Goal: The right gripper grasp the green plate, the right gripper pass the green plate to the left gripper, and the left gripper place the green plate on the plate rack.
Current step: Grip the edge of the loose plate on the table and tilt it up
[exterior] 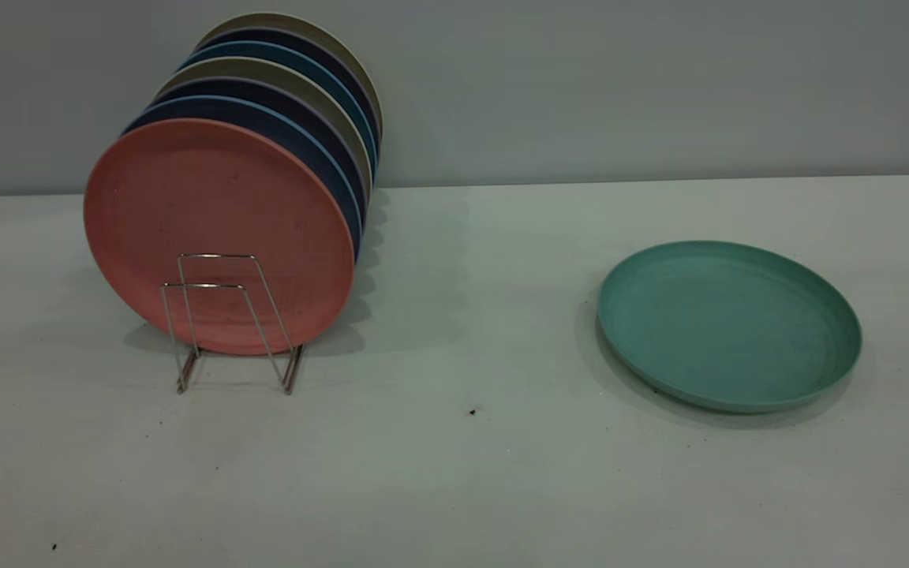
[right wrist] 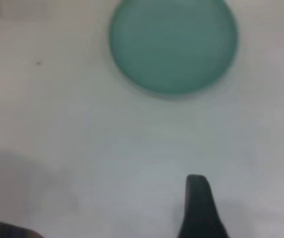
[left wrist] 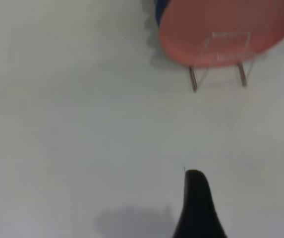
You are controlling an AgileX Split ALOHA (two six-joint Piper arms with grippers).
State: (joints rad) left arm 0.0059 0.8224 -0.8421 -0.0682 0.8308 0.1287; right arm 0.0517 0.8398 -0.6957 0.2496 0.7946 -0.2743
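The green plate [exterior: 729, 325] lies flat on the right side of the white table; it also shows in the right wrist view [right wrist: 173, 44], far from my right gripper [right wrist: 198, 203], which hovers above bare table. The plate rack [exterior: 230, 319] stands at the left, its two front wire loops empty, with a salmon-pink plate [exterior: 218, 233] upright behind them. The left wrist view shows the rack [left wrist: 221, 59] and the pink plate [left wrist: 226, 29], well away from my left gripper [left wrist: 197, 201]. Neither arm shows in the exterior view.
Several more plates [exterior: 297, 102], dark blue, teal and beige, stand in a row in the rack behind the pink one. A grey wall [exterior: 620, 79] closes the table's far edge. A small dark speck [exterior: 472, 412] lies mid-table.
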